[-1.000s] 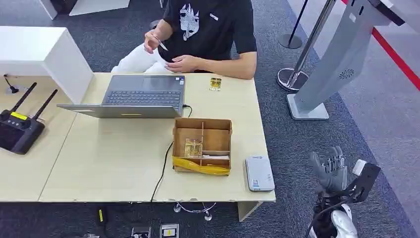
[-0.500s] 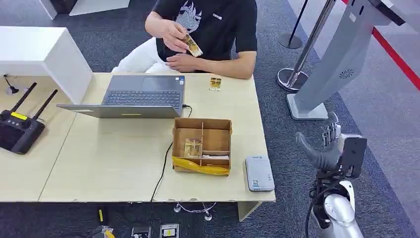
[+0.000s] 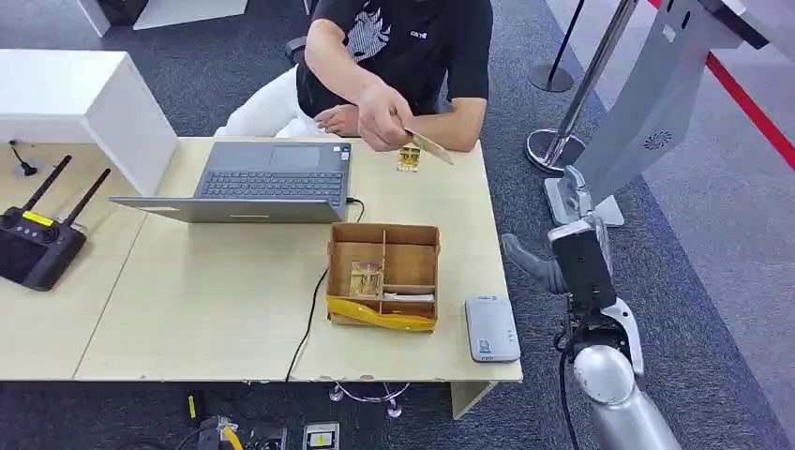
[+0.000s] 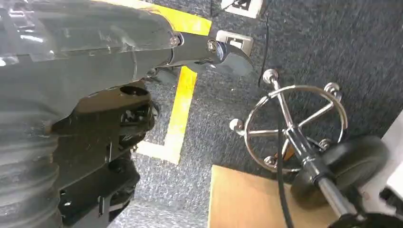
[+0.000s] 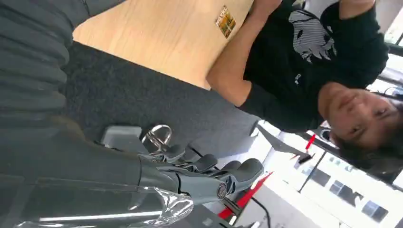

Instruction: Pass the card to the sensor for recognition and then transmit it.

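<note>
A person's hand [image 3: 382,117] holds the card [image 3: 429,146] out above the counter's [image 3: 206,300] far right corner. The right hand [image 5: 209,176] is raised off the counter's right edge, fingers apart, holding nothing; the grey sensor [image 3: 490,327] lies at the near right corner. The left hand's [image 4: 95,142] state cannot be told.

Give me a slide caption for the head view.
Person's hand extends a card toward the robot's raised, empty right hand.

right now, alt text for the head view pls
A seated person holds a card out over the table's far edge toward the robot's raised, empty right hand. On the table: a laptop, a cardboard box, a grey sensor.
</note>
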`<state>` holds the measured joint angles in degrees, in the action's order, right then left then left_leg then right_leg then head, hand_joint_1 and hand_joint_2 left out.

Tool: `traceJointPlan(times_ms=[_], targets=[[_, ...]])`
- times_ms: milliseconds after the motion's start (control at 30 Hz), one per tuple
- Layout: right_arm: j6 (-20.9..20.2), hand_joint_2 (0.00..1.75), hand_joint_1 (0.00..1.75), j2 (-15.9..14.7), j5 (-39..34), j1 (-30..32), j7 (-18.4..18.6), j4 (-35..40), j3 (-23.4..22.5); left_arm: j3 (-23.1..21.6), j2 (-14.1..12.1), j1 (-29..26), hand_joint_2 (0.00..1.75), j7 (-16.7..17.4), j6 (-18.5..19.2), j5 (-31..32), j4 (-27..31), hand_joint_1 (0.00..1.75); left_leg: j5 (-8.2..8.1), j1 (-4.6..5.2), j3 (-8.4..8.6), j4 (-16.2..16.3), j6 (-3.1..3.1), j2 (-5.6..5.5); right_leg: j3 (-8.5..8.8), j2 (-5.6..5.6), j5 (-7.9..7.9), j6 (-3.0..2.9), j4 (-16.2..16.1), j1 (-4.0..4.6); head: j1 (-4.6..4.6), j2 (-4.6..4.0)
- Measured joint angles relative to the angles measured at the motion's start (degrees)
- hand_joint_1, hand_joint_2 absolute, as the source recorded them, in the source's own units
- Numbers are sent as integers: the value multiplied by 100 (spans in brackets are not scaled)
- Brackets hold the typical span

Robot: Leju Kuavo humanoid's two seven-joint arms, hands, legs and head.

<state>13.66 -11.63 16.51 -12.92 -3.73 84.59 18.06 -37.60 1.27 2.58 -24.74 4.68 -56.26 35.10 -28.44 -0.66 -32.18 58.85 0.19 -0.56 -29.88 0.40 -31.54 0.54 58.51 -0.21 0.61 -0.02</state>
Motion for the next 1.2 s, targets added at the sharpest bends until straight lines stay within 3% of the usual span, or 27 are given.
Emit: traceJointPlan(times_ms=[367,733,767,1200], targets=[[-319,175,0,232,2067,-748,737,-35,785,-584,-28,178,175,155,-13,-153,-2,0,2,0,-3,0,-3,-11,-1,-6,0,0,1,0,0,0],[-518,175,3,417,3379,-1277,1270,-166,1241,-935,-48,318,175,282,-7,-216,-4,0,5,0,-7,0,-6,-16,-4,-6,0,0,2,0,2,0],[-562,175,171,463,3628,-1355,1367,-203,1353,-1033,-57,344,175,326,-2,-216,-6,0,5,-1,-6,0,-6,-17,-2,-6,0,0,2,0,0,0],[-1150,175,175,636,5429,-1946,2339,-531,1934,-1549,-90,566,175,636,59,-157,-87,0,7,-3,-6,0,-9,-23,-5,-16,0,-1,3,2,-2,0]])
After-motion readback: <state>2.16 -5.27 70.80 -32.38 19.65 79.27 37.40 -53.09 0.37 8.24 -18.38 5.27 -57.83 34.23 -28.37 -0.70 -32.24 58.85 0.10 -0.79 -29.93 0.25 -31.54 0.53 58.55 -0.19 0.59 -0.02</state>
